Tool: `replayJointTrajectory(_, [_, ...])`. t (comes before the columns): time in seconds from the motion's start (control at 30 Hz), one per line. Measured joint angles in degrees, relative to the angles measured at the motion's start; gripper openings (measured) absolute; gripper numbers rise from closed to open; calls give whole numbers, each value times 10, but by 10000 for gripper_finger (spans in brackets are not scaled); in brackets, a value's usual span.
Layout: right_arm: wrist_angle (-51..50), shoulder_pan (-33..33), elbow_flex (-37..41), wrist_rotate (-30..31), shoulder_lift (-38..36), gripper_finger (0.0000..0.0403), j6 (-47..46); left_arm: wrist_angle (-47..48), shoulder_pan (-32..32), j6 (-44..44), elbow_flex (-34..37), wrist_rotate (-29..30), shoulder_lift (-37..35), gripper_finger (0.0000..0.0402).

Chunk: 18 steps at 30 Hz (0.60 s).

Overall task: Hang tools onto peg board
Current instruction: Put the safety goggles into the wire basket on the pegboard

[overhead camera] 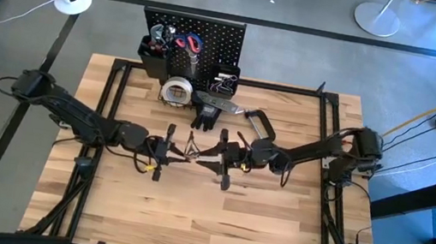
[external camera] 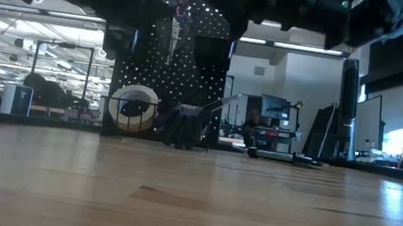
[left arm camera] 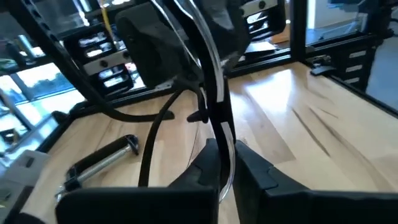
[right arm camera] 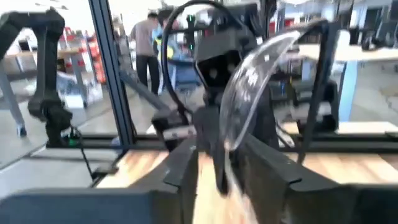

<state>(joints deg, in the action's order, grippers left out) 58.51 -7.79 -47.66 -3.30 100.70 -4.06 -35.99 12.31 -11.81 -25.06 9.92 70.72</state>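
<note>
Pinching clear safety glasses (left arm camera: 219, 118) in my left gripper (overhead camera: 168, 153), clamped tight. My right gripper (overhead camera: 217, 158), facing it just beside, has its fingers parted around the far end. Peg board (overhead camera: 213, 39) stands well beyond both, past the tape roll (overhead camera: 177, 91).

I work in a robotics lab: concrete floor (overhead camera: 297, 56) around my wooden worktop (overhead camera: 212, 216), monitors (external camera: 274, 106) and desks behind, a person (right arm camera: 148, 43) standing among equipment racks (left arm camera: 106, 46).

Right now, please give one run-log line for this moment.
left gripper: jaws shut on glasses | right gripper: at glasses too | peg board: behind
</note>
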Motion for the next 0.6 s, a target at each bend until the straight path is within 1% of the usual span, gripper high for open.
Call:
replayJointTrajectory(0.17, [-155,-1,0,8,-57,162,31,-13,13,-3,0,32,-29,5])
replayJointTrajectory(0.23, [-183,-1,0,10,-67,175,44,-14,13,6,0,33,-34,8])
replayJointTrajectory(0.4, [-180,-1,0,28,-50,182,53,-49,6,38,0,26,-32,6])
replayJointTrajectory(0.5, [-171,-1,0,42,-44,175,61,-54,3,49,0,11,-27,6])
replayJointTrajectory(0.6, [-145,-1,0,43,-43,165,73,-66,3,52,0,7,-24,9])
